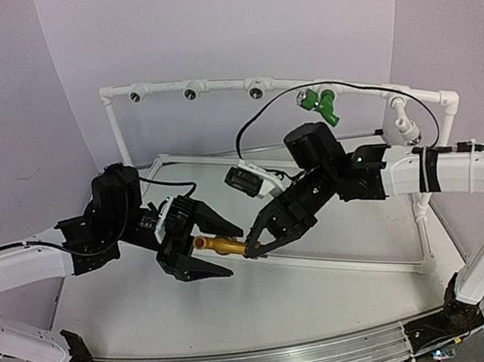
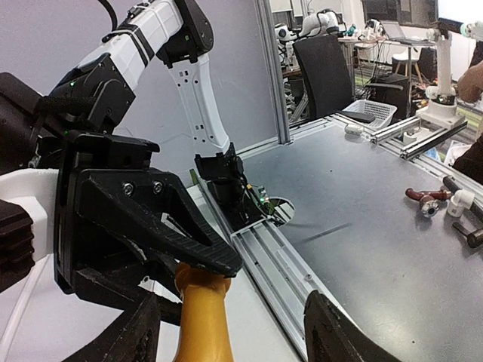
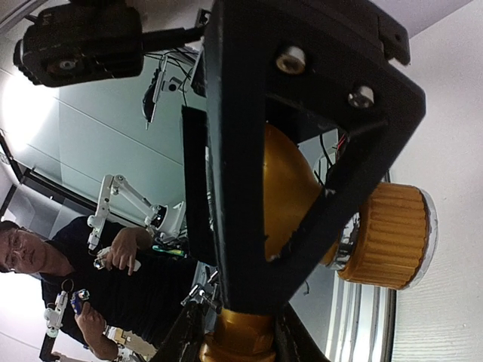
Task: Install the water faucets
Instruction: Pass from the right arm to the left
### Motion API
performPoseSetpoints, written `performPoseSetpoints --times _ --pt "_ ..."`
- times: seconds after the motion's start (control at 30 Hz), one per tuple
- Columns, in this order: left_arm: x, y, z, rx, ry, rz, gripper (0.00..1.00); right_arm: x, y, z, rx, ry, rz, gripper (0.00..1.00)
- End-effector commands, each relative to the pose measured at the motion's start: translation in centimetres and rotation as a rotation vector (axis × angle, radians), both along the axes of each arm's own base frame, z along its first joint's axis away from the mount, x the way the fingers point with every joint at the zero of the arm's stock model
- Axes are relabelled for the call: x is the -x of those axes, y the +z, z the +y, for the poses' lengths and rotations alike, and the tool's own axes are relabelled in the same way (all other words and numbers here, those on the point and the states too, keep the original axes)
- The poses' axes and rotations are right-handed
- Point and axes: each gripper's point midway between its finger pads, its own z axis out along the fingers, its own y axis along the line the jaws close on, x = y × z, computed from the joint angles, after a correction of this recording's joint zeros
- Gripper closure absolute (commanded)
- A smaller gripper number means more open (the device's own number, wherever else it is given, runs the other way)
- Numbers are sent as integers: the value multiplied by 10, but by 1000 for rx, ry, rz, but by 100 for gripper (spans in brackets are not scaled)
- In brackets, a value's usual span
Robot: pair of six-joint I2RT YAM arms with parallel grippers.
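Green faucet (image 1: 320, 103) looks seated on the far-right run of the pipe frame (image 1: 208, 86); yellow faucet (image 1: 218, 244) not yet installed, held over mid-table with my right gripper (image 1: 253, 245) clamped on it and my left gripper (image 1: 233, 250) spread loosely around its other end.

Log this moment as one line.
right claw: gripping yellow faucet | left claw: open around its other end | green faucet: on pipe frame
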Motion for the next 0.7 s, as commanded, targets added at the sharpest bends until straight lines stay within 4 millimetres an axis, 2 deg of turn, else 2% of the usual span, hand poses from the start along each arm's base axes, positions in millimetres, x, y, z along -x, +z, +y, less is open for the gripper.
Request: performPoseSetpoints --times 0.0,0.07,0.2,0.33,0.43,0.57,0.6,0.63,0.67 --pt "-6 15 -5 40 41 -63 28 -1 36 3 -131 16 -61 100" --pt "-8 16 -4 48 65 -84 30 0 37 2 -131 18 -52 100" --pt "-11 20 -5 67 100 -113 42 0 38 2 -133 16 -42 100" --pt "-14 21 -7 74 121 -129 50 2 45 1 -155 15 -38 100" --pt "-15 22 -7 80 137 -141 63 2 50 0 -166 13 -35 100" --pt "-23 25 -5 87 211 -160 95 2 51 -1 -169 1 -35 100" --pt "-26 26 -4 87 233 -159 100 1 51 0 -166 -6 -35 100" --pt "-27 28 -2 89 251 -154 100 0 51 0 -164 -15 -35 98" --pt "-29 28 -1 85 272 -139 100 -1 49 1 -159 -28 -35 92"
